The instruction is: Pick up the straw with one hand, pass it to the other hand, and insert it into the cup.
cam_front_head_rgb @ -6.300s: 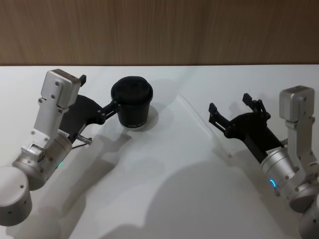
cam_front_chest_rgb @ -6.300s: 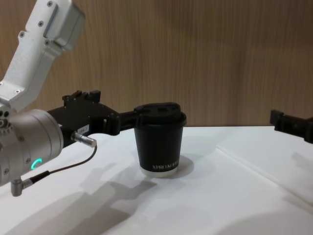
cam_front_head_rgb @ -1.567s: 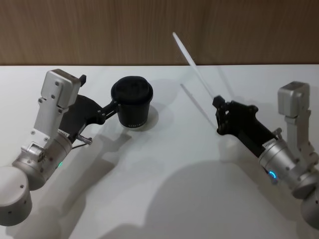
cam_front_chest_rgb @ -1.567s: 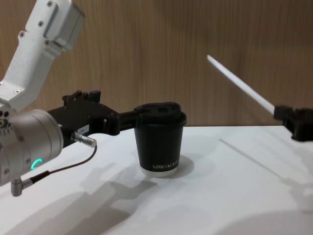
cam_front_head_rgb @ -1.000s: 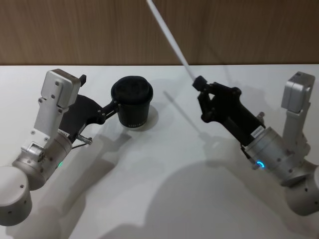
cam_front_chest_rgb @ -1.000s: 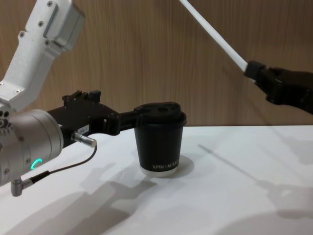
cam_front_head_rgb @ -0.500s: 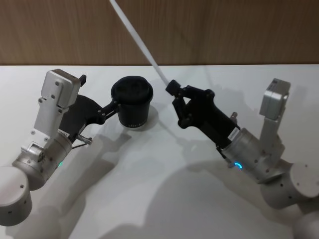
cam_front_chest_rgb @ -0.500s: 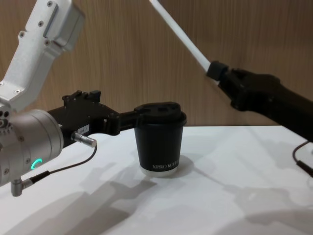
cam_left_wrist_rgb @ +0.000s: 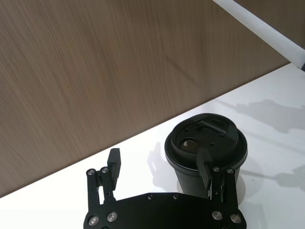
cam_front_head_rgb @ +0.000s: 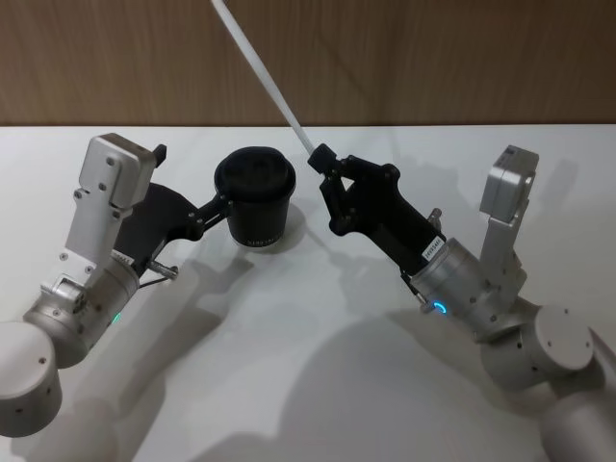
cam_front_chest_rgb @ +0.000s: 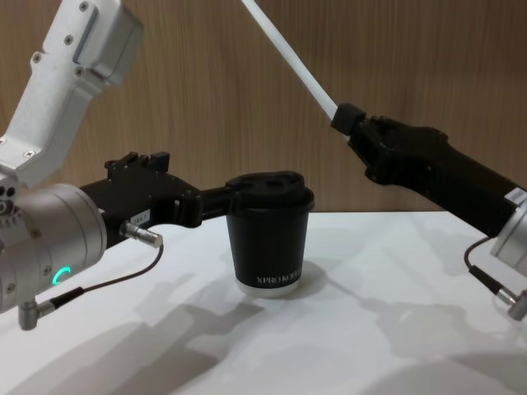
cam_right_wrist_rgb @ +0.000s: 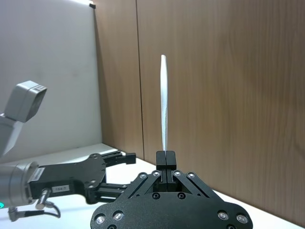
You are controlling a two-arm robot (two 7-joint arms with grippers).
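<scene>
Since half a second ago the right gripper has swung the straw closer to the cup, while the left gripper has stayed put. Right fingers are pinched shut on the straw near one end. Almost its whole length juts out beyond the fingertips, slanting up and over the cup, which stands lower than those tips and just to their left. Left gripper is spread wide, one fingertip at the cup's lid rim and seemingly touching it, the other well clear. The handover is the step in hand. Done well, I judge, the left gripper lifts off the cup and takes the free length partway out from the right tips, square across it. Right fingers should let go only once that second grip is firm.
</scene>
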